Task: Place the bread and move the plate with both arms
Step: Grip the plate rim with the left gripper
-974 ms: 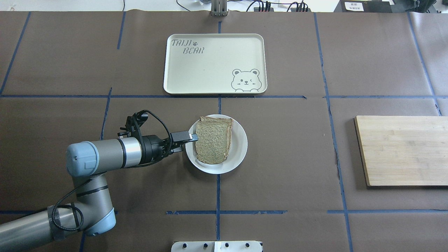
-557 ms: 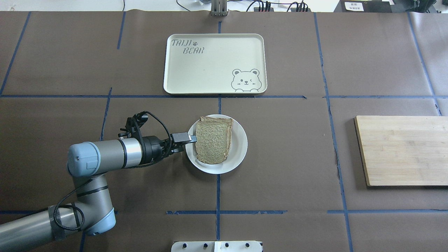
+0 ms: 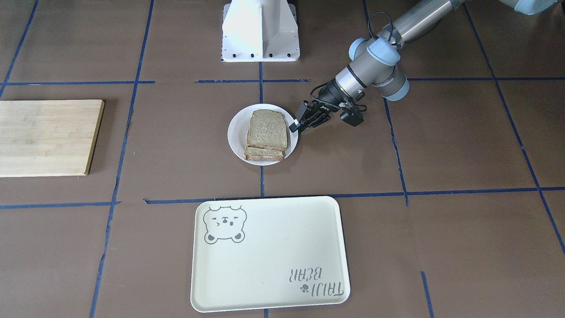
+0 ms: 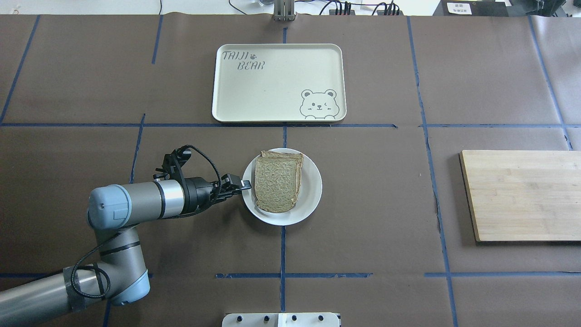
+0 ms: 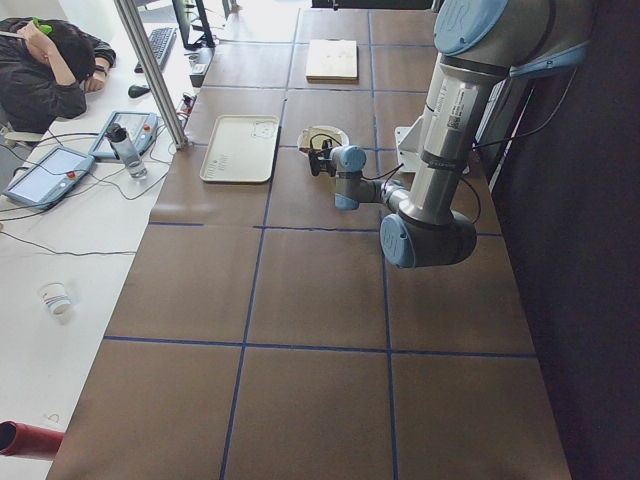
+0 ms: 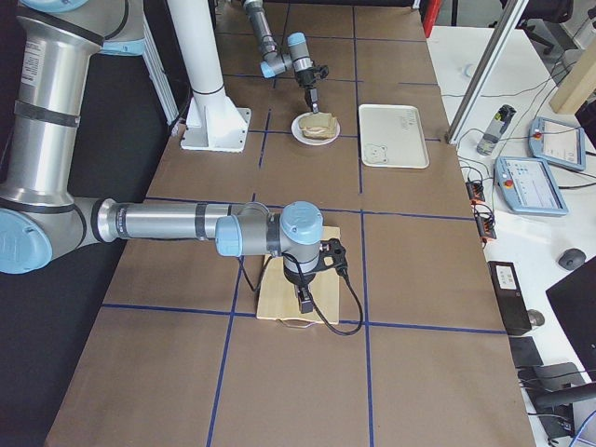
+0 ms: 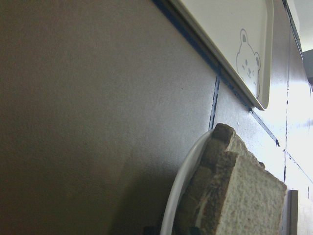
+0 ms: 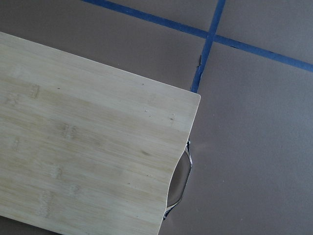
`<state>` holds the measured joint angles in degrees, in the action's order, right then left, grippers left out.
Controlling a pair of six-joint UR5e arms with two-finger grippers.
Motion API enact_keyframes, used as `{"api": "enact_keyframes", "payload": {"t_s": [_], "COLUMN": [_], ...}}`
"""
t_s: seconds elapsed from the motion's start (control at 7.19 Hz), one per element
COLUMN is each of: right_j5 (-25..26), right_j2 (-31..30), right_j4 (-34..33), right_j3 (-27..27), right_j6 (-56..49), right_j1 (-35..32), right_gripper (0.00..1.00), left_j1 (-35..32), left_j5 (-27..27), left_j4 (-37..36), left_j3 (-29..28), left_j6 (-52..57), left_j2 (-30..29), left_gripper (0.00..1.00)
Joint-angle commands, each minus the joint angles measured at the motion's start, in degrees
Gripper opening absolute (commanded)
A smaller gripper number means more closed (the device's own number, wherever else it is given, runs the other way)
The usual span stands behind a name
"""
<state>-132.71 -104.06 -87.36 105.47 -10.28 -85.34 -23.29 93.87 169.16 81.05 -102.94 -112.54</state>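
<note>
The white plate (image 4: 313, 181) sits mid-table with the plain tan bread slice (image 4: 277, 184) lying on it, on top of another slice whose edge sticks out beneath (image 3: 264, 153). My left gripper (image 4: 246, 184) is low at the plate's left rim, its jaws close together around the rim. The front view shows the same gripper (image 3: 292, 127) at the plate (image 3: 236, 132) beside the bread (image 3: 267, 130). The left wrist view shows the rim (image 7: 183, 176) and the bread (image 7: 244, 196) close up. My right gripper (image 6: 303, 300) hangs over the wooden board; I cannot tell if it is open.
A cream bear tray (image 4: 272, 81) lies beyond the plate. A bamboo cutting board (image 4: 522, 195) lies at the right, and the right wrist view shows it with a metal handle (image 8: 88, 147). The white pedestal (image 3: 260, 31) stands at the robot's side.
My left gripper has drawn back from over the bread's left edge and sunk to the plate's rim. The plate has shifted slightly to the right. The bread stays on the plate.
</note>
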Motion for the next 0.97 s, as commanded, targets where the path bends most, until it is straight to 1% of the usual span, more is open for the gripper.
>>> {"api": "enact_keyframes", "payload": {"t_s": [0.0,0.7,0.84], "right_j5": [0.0,0.0,0.0], "right_j2": [0.0,0.0,0.0], "right_j4": [0.0,0.0,0.0], "right_j3": [0.0,-0.27,-0.27], "right_j6": [0.0,-0.09,-0.09], "right_j1": [0.0,0.0,0.0], "right_gripper": [1.0,1.0,1.0], "left_j1": [0.09,0.17,0.17], "left_j5": [0.0,0.0,0.0], "left_j4": [0.03,0.03,0.03], "left_j3": [-0.54,-2.21,-2.29], "left_j6": [-0.07,-0.15,-0.07], "left_j2": [-0.31,-1.89,-1.89], "left_gripper": [0.34,0.34,0.29]}}
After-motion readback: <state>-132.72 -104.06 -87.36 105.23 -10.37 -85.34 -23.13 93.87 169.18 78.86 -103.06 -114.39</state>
